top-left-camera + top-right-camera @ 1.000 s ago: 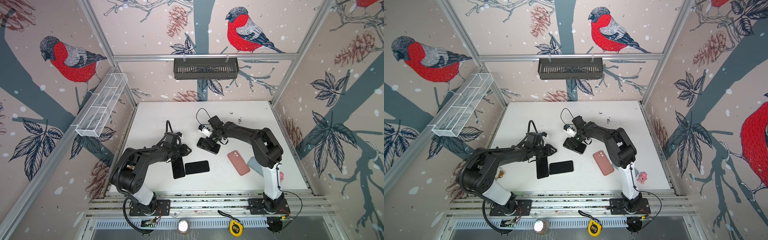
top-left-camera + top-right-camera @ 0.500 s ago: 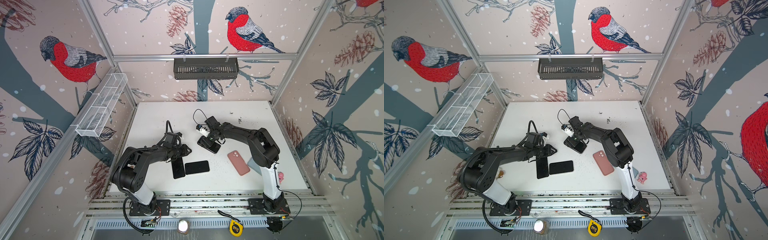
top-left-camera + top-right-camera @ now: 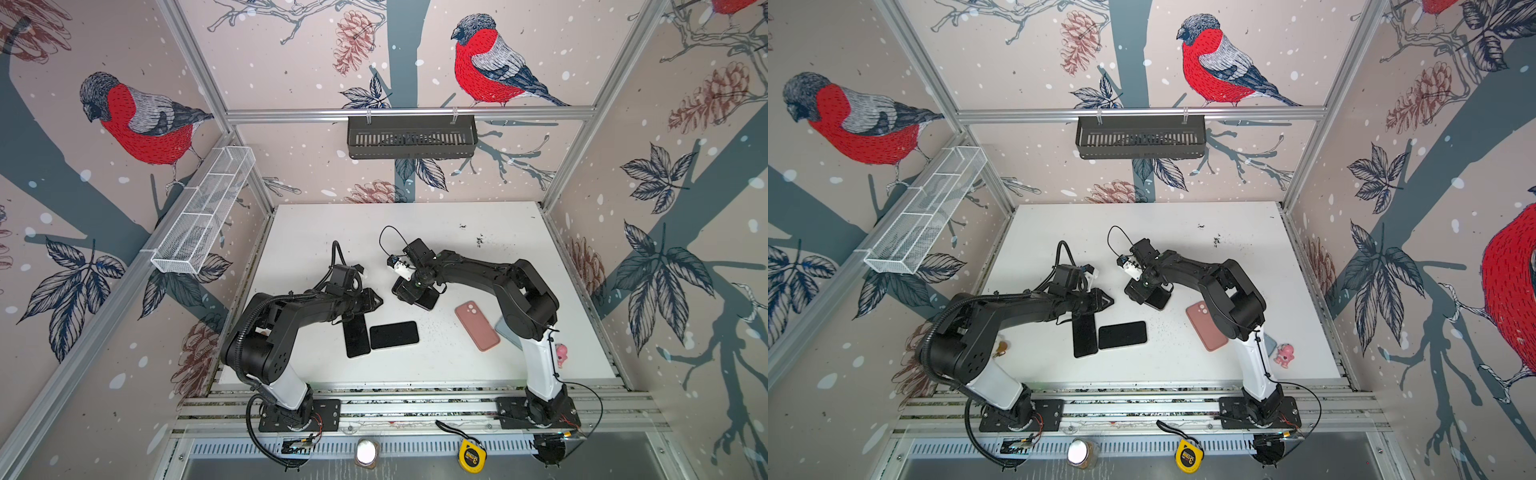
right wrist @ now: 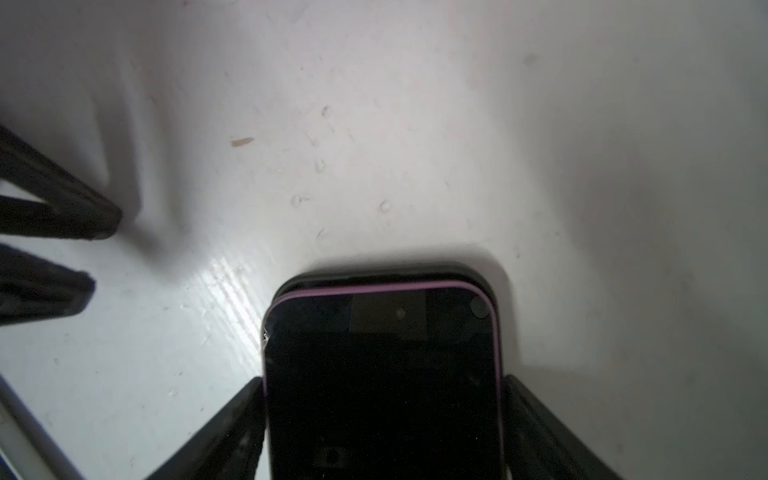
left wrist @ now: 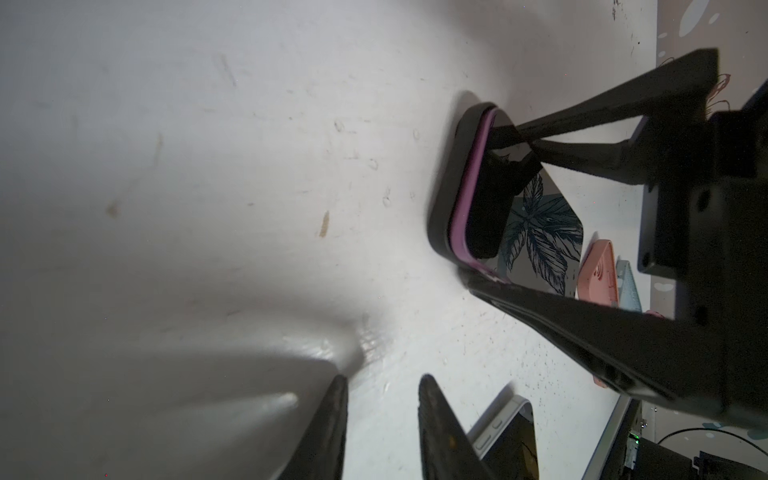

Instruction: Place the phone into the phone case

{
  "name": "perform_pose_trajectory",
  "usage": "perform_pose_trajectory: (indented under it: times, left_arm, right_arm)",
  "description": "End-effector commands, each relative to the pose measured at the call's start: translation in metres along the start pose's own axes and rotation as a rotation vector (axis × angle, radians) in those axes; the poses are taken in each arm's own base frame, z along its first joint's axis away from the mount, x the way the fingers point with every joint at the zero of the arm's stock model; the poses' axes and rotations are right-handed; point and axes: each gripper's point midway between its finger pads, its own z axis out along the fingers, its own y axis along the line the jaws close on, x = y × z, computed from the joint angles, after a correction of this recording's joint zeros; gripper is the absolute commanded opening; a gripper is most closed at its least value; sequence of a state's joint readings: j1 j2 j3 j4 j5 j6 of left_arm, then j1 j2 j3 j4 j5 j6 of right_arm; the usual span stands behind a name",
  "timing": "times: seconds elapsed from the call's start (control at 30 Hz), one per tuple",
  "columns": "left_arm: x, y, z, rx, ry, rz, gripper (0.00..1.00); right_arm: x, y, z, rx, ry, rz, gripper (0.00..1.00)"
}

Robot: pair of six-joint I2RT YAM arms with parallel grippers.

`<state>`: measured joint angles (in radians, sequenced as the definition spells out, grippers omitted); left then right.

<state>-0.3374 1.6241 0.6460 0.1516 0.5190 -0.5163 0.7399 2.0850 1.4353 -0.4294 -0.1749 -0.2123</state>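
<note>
A dark phone (image 4: 382, 332) with a purple edge lies on a black phone case (image 4: 386, 272), whose rim shows past the phone's end. My right gripper (image 4: 382, 380) is shut on the phone, one finger against each long side. In both top views the pair lies mid-table (image 3: 428, 298) (image 3: 1158, 298) under the right gripper (image 3: 415, 286). The left wrist view shows the purple edge of the phone (image 5: 473, 174) raised above the case (image 5: 442, 199). My left gripper (image 3: 378, 298) (image 5: 380, 380) hovers just left of them, open, with only table between its fingers.
Two black phones (image 3: 357, 336) (image 3: 394, 334) lie side by side below the left gripper. A pink case (image 3: 477, 325) and a pale blue case (image 3: 505, 332) lie by the right arm's base. A pink toy (image 3: 561, 353) sits at the right edge.
The right wrist has shifted slightly to the left over the phone and case. The left arm has stayed put.
</note>
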Motion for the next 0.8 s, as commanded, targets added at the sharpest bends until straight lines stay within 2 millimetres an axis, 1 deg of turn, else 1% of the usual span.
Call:
perform_pose_trajectory:
  times: [0.0, 0.07, 0.2, 0.3, 0.43, 0.53, 0.7, 0.77]
  left_arm:
    - [-0.009, -0.008, -0.006, 0.016, -0.033, 0.027, 0.33]
    - [-0.012, -0.012, -0.011, 0.017, -0.048, 0.032, 0.34]
    - [-0.011, -0.017, -0.015, 0.034, -0.055, 0.029, 0.35]
    - [-0.004, -0.022, -0.014, 0.051, -0.040, 0.026, 0.35]
    - [0.008, -0.029, -0.007, 0.053, 0.000, 0.045, 0.35]
    - [0.015, -0.035, -0.004, 0.059, 0.019, 0.064, 0.35]
    - [0.022, -0.039, -0.002, 0.059, 0.042, 0.074, 0.35]
    - [0.024, -0.037, -0.002, 0.050, 0.048, 0.072, 0.35]
  right_arm:
    - [0.028, 0.025, -0.002, -0.063, 0.101, 0.014, 0.84]
    - [0.029, 0.040, -0.004, -0.085, 0.097, -0.007, 0.83]
    - [0.029, 0.063, -0.011, -0.121, 0.076, -0.037, 0.81]
    - [0.029, 0.075, -0.017, -0.152, 0.051, -0.041, 0.78]
    - [0.027, 0.079, -0.023, -0.157, 0.018, -0.036, 0.80]
    - [0.027, 0.080, -0.024, -0.160, 0.014, -0.034, 0.80]
    - [0.027, 0.077, -0.021, -0.142, 0.015, -0.025, 0.95]
    - [0.023, 0.078, -0.026, -0.137, -0.004, -0.019, 0.96]
